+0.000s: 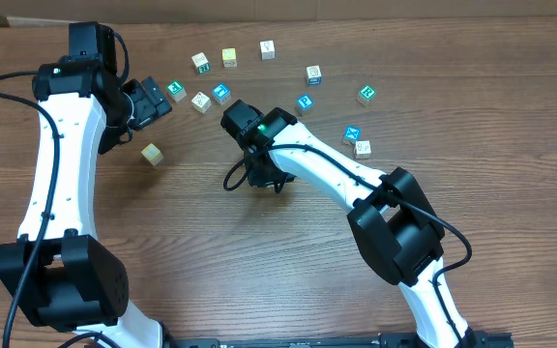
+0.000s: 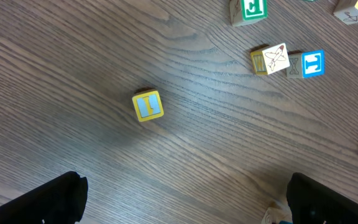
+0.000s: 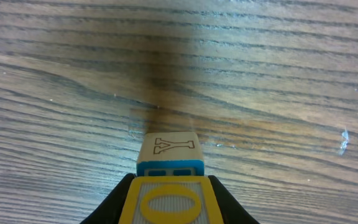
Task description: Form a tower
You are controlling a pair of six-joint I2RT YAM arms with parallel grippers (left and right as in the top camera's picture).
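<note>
Right tool point(image 3: 169, 186) clamped on yellow O cube point(image 3: 169, 204), lower centre, at tower point(image 3: 168, 155); left tool point(image 2: 185, 205) apart.
Likely light, rigid, tippy wood: pinch flat opposite sides.

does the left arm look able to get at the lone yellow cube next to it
Probably yes. The left gripper is open above the table, the yellow cube stands alone on bare wood ahead of it, and the right arm is off to the side.
</note>
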